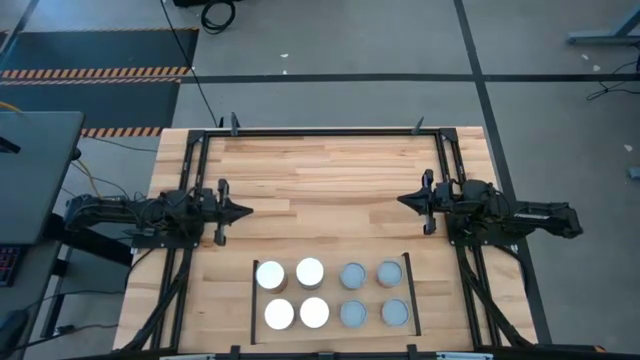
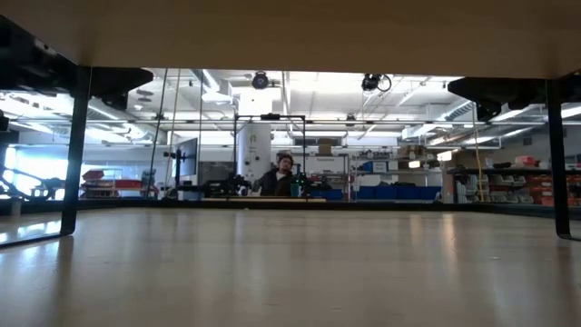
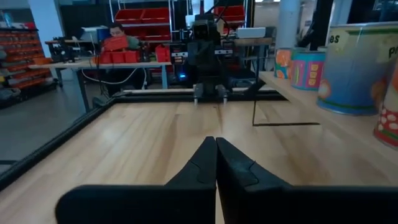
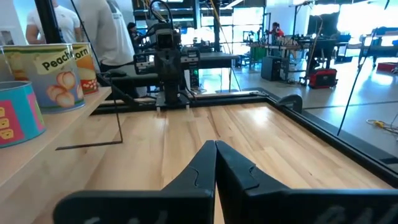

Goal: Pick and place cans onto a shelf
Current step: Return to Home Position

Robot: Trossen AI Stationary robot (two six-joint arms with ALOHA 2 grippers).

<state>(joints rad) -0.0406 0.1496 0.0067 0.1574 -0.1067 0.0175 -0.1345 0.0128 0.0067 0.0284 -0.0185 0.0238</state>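
Note:
Eight cans stand upright in two rows of four on the shelf (image 1: 330, 258) at the table's near middle: white-topped ones (image 1: 271, 274) on the left, grey-topped ones (image 1: 353, 276) on the right. My left gripper (image 1: 245, 211) is shut and empty at the table's left, pointing right. My right gripper (image 1: 402, 200) is shut and empty at the table's right, pointing left. Both sit beyond the shelf's far edge, clear of the cans. The left wrist view shows cans (image 3: 357, 62) on the shelf; the right wrist view shows a peach-labelled can (image 4: 53, 78).
The black-framed wooden tabletop (image 1: 330, 165) is bare wood between the grippers and toward the far edge. Black frame rails (image 1: 452, 170) run along its sides. People show in the room beyond the table (image 2: 283, 174).

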